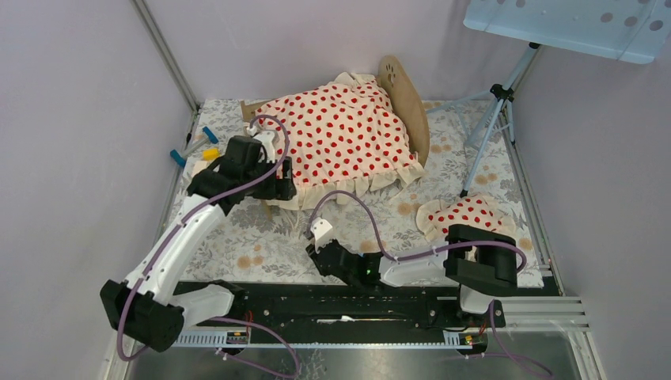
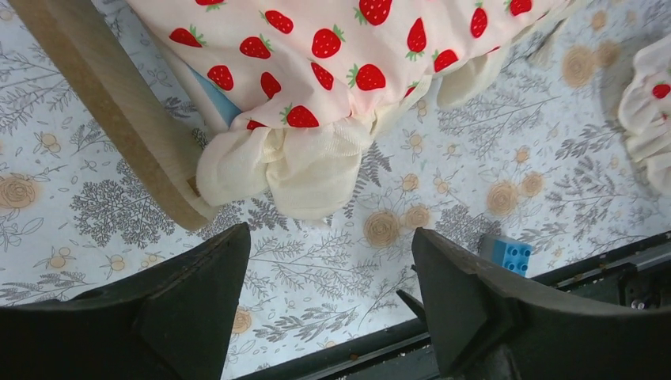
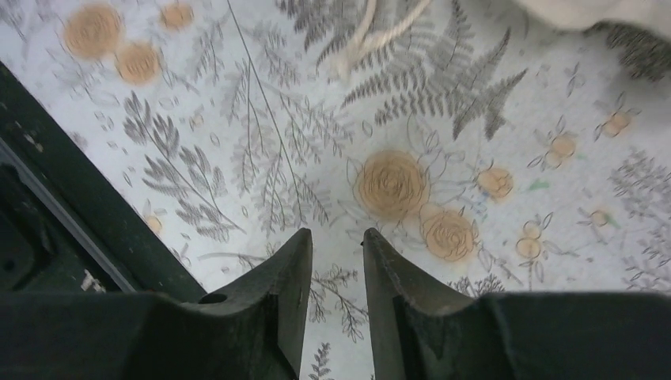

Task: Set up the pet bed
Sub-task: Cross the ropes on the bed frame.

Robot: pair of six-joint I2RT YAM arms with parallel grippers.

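Note:
The pet bed (image 1: 405, 111) stands at the back middle of the table, its light-wood end board showing on the right. A cream red-dotted blanket (image 1: 342, 138) covers it. In the left wrist view the other wooden end board (image 2: 119, 111) slants past a blue sliver of mattress (image 2: 217, 101) under the blanket's ruffle (image 2: 312, 166). My left gripper (image 1: 283, 184) (image 2: 331, 233) hovers at the bed's near left corner, open and empty. My right gripper (image 1: 319, 236) (image 3: 336, 233) hangs low over the floral cloth in front of the bed, its jaws slightly open with nothing between them.
A small red-dotted pillow (image 1: 467, 215) lies on the cloth at the right. A blue toy brick (image 2: 510, 253) sits by the black front rail (image 1: 356, 297). Blue and yellow small items (image 1: 198, 149) lie at the left wall. A tripod stand (image 1: 494, 119) is at the back right.

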